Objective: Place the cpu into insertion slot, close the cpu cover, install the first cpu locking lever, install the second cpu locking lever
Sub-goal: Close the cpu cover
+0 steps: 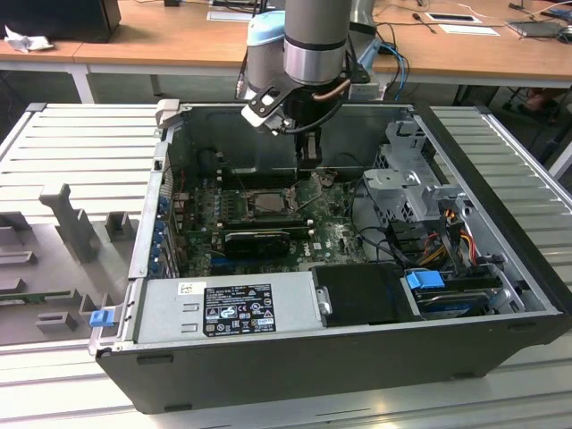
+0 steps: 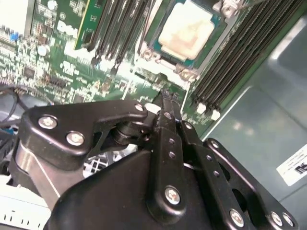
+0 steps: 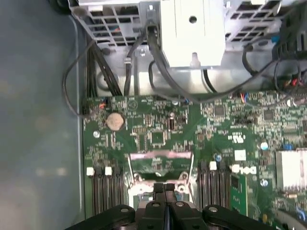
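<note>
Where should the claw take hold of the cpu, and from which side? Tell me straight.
Take the cpu by two opposite edges of its raised pale top, coming straight down from above. It lies flat and face up in the insertion slot, whose metal rim hugs its sides, so a sideways approach looks blocked. The claw is shut, near the slot.

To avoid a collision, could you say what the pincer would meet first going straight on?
Probably the open cpu cover, raised beside the insertion slot; the shut pincer points there, though depth is unclear.
</note>
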Controlling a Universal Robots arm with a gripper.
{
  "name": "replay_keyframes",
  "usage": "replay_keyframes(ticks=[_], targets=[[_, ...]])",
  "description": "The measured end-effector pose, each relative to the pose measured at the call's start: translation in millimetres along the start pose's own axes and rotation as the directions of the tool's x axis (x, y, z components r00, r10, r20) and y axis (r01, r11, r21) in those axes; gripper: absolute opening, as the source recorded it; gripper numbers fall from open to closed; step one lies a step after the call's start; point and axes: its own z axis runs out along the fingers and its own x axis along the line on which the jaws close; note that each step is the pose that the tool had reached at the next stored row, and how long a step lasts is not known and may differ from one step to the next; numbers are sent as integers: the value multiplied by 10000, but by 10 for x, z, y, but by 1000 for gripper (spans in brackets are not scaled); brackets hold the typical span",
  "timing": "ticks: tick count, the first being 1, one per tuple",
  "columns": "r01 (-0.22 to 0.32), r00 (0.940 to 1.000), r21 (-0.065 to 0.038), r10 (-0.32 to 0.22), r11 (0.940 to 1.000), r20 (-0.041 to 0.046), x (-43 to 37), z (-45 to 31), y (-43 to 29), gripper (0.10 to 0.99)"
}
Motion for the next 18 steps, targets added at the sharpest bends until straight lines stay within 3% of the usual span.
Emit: replay_keyframes(ticks=[4,6,7,18], targets=[[370,9993,11,-370,9993,-17,2,8,84,106],[370,9993,26,-370,9993,-17,5,15,178,106],[371,9993,42,-371,9993,-14,7,25,259,106],[419,9991,44,-419,9991,-13,10,42,395,106]])
